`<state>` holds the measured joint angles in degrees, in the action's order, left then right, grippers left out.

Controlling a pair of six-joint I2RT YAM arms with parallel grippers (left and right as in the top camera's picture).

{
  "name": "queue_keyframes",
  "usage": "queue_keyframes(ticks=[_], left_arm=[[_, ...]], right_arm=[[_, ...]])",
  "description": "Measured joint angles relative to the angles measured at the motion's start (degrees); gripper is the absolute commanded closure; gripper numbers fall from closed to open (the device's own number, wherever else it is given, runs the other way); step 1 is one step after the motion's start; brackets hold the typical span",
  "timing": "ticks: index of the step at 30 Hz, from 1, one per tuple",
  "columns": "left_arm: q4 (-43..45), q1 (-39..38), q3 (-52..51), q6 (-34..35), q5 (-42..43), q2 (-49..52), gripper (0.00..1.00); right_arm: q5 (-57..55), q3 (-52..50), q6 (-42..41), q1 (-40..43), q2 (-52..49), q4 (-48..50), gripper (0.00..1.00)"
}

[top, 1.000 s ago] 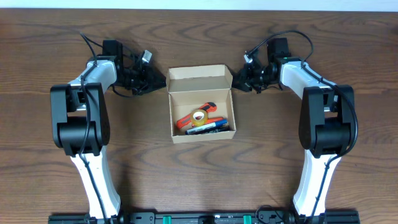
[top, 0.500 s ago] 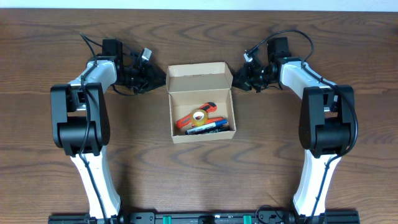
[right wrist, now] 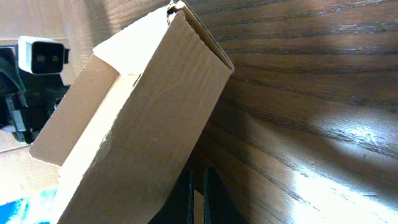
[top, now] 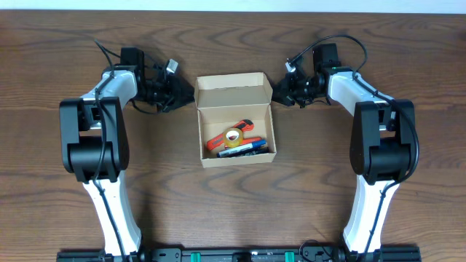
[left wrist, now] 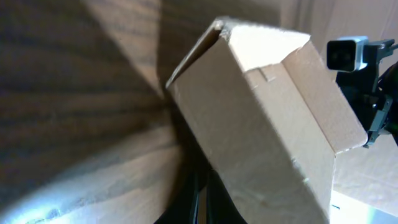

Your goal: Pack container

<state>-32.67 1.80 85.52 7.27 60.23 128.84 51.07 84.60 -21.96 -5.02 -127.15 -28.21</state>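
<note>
The container [top: 234,84] is a tan cardboard box in the middle of the table, open, with its flap lid standing up at the back. Inside lie an orange tool [top: 218,139], a tape roll [top: 233,136], a blue marker [top: 253,145] and a dark marker [top: 244,153]. My left gripper [top: 186,93] is shut, its tips at the box's back left corner. My right gripper [top: 280,90] is shut at the back right corner. The left wrist view shows the box [left wrist: 267,124] close above the left fingers [left wrist: 200,199]. The right wrist view shows the box [right wrist: 137,124] above the right fingers [right wrist: 198,202].
The dark wooden table [top: 233,211] lies all round the box. Both arm bases stand at the front edge, left [top: 109,218] and right [top: 364,218]. Cables loop behind each wrist near the back edge.
</note>
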Motion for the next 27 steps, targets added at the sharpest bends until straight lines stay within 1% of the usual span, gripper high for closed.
queue_keyframes(ticks=[8,12,16,22,27], left_arm=[[-6.0,-0.8,0.0,-1.5,0.1,0.0,0.94],[-5.6,-1.2,0.0,-2.4,0.3,0.0,0.94],[-3.4,-1.5,0.0,-3.1,2.6,0.0,0.94],[-2.8,-1.5,0.0,-3.6,4.7,0.0,0.94],[-2.7,-1.5,0.0,-6.4,9.1,0.0,0.94]], right_arm=[[0.0,0.0,0.0,0.0,0.0,0.0,0.99],[0.0,0.0,0.0,0.0,0.0,0.0,0.99],[1.4,0.0,0.0,0.0,0.0,0.9,0.99],[5.6,0.0,0.1,-0.1,0.0,3.2,0.99],[10.3,0.0,1.5,-0.1,0.0,4.2,0.99]])
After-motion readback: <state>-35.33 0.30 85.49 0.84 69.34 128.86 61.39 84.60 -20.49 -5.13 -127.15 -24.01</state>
